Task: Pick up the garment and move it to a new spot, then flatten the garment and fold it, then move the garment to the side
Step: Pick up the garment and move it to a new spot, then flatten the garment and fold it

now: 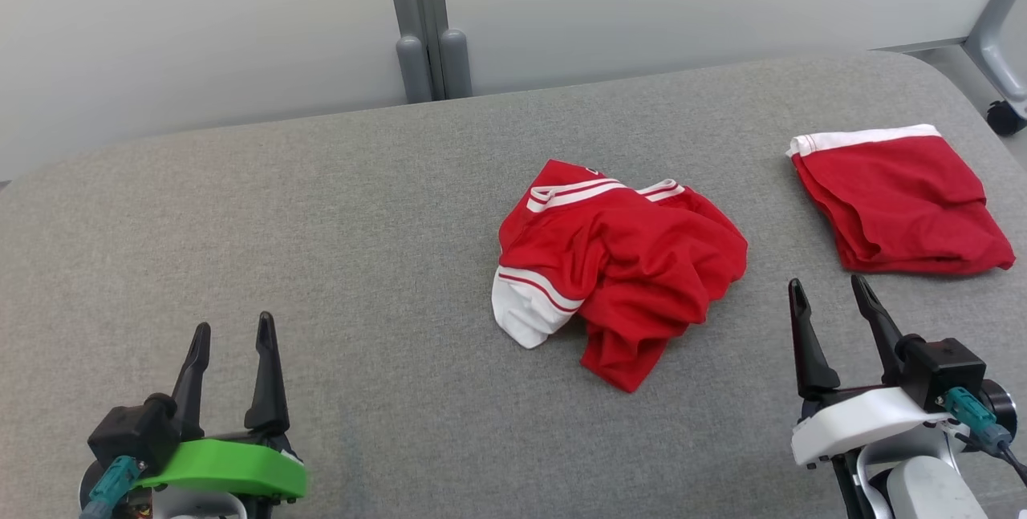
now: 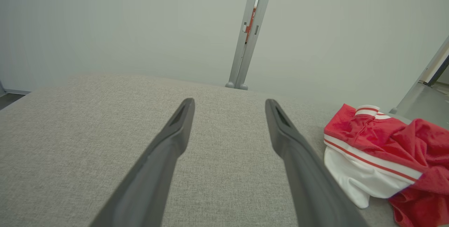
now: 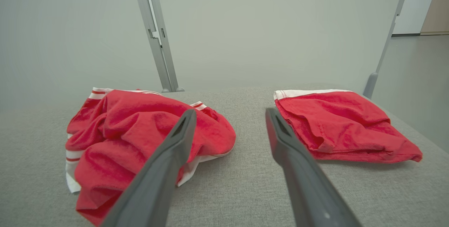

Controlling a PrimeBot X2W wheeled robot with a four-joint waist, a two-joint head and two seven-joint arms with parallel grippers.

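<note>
Red: 1 crumpled garment (image 1: 634, 262), 1 folded garment (image 1: 899, 206); L gripper (image 1: 233, 322), R gripper (image 1: 826, 281) spread, empty.

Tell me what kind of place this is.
Probably a test room or lab: a grey cloth-covered table, pale partition panels behind it, a crumpled red garment and a folded red garment.

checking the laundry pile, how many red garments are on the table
2. A crumpled red garment lies near the middle of the grey table; a folded red garment sits toward its right edge. Nothing seems hidden.
</note>
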